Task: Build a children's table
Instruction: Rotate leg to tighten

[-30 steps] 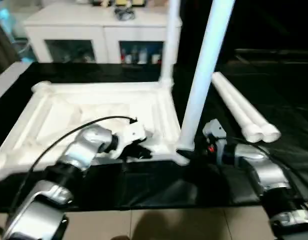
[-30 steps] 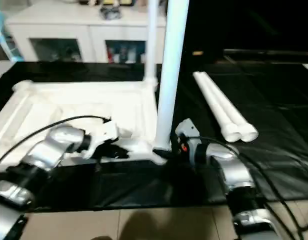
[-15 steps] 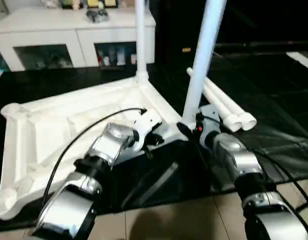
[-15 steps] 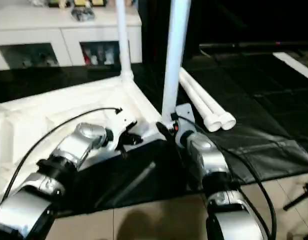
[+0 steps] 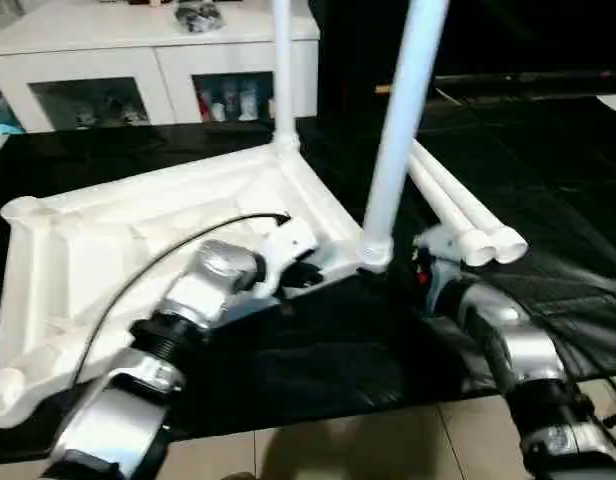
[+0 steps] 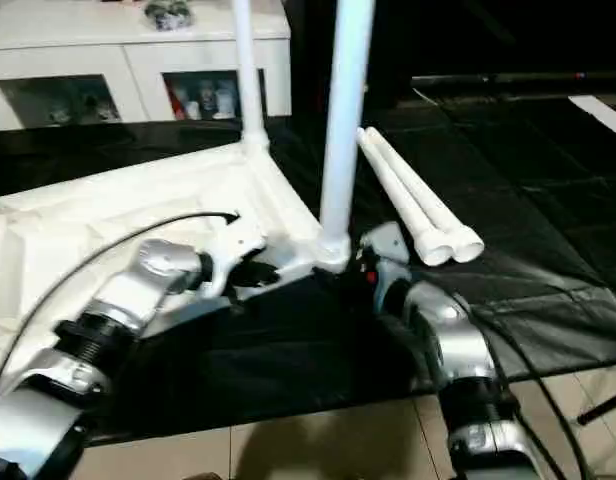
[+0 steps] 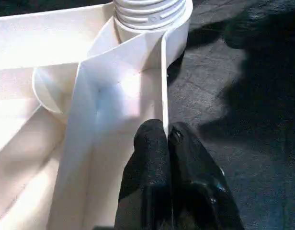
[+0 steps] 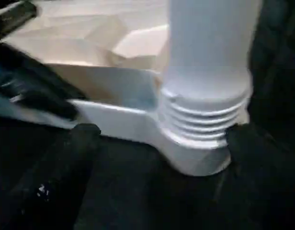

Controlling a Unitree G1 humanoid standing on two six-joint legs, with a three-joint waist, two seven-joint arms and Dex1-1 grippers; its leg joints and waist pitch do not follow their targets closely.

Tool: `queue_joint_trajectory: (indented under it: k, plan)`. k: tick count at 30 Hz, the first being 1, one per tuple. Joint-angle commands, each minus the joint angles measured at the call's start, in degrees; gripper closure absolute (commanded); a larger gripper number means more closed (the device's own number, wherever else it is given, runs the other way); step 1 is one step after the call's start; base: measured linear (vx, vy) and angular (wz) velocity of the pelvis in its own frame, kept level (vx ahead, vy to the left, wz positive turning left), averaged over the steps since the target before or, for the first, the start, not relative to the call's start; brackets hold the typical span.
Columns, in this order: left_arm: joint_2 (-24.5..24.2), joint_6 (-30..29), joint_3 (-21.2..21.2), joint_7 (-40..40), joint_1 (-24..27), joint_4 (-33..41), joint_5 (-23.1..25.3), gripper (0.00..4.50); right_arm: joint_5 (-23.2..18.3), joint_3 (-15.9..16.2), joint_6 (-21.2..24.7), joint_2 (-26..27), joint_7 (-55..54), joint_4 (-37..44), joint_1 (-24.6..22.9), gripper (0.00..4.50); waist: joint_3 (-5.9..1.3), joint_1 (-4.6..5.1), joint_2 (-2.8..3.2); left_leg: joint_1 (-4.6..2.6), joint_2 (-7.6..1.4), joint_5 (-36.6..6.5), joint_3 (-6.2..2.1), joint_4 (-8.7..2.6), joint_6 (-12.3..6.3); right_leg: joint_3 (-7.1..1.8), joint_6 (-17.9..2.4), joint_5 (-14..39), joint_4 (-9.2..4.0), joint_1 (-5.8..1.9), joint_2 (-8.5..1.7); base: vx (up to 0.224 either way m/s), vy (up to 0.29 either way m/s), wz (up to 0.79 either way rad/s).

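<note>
The children's table lies upside down on a black mat: the white ribbed tabletop [image 5: 118, 240] carries one upright leg [image 5: 281, 70] at its far corner and another upright leg [image 5: 398, 130] in the near right socket [image 8: 195, 153]. Two loose legs [image 5: 453, 210] lie side by side to the right. My left gripper [image 5: 300, 268] is shut on the tabletop's thin near rim [image 7: 163, 86], close to that socket. My right gripper [image 8: 163, 134] stands open, its fingers [image 8: 66, 163] on either side of the near leg's threaded base without touching it.
A white glass-door cabinet [image 5: 158, 60] stands behind the mat. The black mat [image 5: 558, 150] stretches to the right past the loose legs. Tan floor [image 5: 338, 450] runs along the mat's near edge. A black cable [image 5: 168, 260] arcs over my left forearm.
My right gripper has opened and let go of the near leg, which stays standing in its socket. The camera has shifted. My left gripper stays shut on the rim.
</note>
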State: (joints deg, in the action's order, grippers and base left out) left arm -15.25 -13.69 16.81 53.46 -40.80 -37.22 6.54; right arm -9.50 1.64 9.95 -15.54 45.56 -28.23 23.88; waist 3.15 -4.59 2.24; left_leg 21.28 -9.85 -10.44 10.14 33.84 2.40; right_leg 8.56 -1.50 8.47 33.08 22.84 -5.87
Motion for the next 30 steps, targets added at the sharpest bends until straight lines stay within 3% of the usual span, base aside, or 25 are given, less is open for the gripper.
queue_joint_trajectory:
  k: [1, 7, 9, 16, 30]
  plan:
    - [-3.4, 2.9, 1.3, 5.8, 1.3, 1.9, 0.1, 4.50, -1.7, 1.2, -0.3, -3.0, 5.9, 3.4, -1.4, 0.05, -4.25, -0.84, -0.60, 0.02, -3.47, -11.4, -1.42, -3.68, -4.86, -4.09, -9.0, 18.1, -4.23, -3.64, -4.92, 0.000, 0.000, 0.00]
    - [-8.1, 6.9, 2.6, 15.0, 2.9, 3.1, -1.8, 4.50, -3.5, 1.0, -0.3, -6.9, 12.7, 7.4, -2.2, 0.05, -4.19, -1.49, -0.26, -0.48, -4.18, -12.5, -1.41, -3.91, -4.11, -4.12, -9.7, 16.8, -3.89, -3.11, -4.38, 0.000, 0.000, 0.00]
    - [-9.3, 7.8, 3.0, 17.5, 3.3, 3.4, -2.3, 4.50, -3.9, 1.4, -0.3, -7.5, 14.4, 8.3, -2.3, 0.05, -4.19, -1.71, -0.44, -0.50, -4.24, -12.6, -1.35, -3.95, -4.04, -4.21, -9.8, 16.7, -3.75, -3.09, -4.39, 0.000, 0.000, 0.00]
    - [-12.7, 10.5, 4.1, 23.8, 3.9, 4.3, -2.7, 4.50, -3.7, 5.1, -1.5, -8.0, 19.4, 8.6, -2.2, 0.05, -4.17, -2.53, -0.47, -0.76, -4.32, -13.1, -1.30, -4.05, -2.83, -4.33, -10.0, 17.7, -3.75, -2.95, -4.60, 0.000, 0.000, 0.00]
    - [-13.2, 14.2, 6.6, 28.6, 5.2, 6.5, -2.8, 4.50, -0.4, 10.1, -6.2, -7.8, 25.0, 2.7, 2.2, 0.05, -4.23, -3.26, -0.50, -0.94, -4.34, -12.8, -1.17, -3.99, -2.31, -4.49, -9.9, 18.5, -3.65, -2.85, -4.60, 0.000, 0.000, 0.00]
